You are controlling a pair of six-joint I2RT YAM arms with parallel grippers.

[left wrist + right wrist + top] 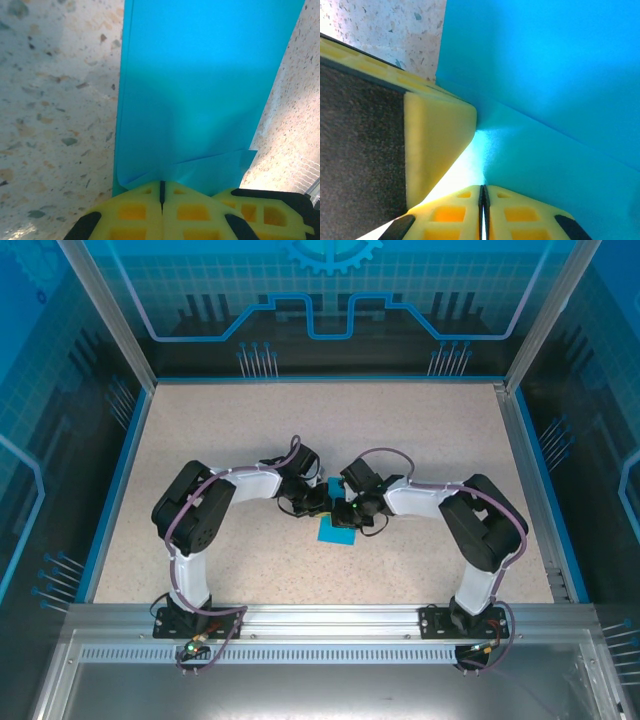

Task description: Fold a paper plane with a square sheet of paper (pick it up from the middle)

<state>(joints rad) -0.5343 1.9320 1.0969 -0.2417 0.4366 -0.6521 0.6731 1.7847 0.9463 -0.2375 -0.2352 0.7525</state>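
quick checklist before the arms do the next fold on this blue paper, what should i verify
1. Left gripper shut on the paper: ok, the paper's edge meets the closed tips.
2. Right gripper shut on the paper: not ok, it is still slightly open.
3. Crease present: ok, a fold line runs out from the left gripper's tips.
4. Grippers clear of each other: not ok, a left finger sits right beside the right gripper.
5. Paper edges lined up: cannot tell.

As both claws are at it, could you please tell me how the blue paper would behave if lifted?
Probably floppy: the paper looks thin and buckles near the left claw. Likely very light, so a push might slide it over the table. The sharp crease in the right wrist view suggests it holds folds.
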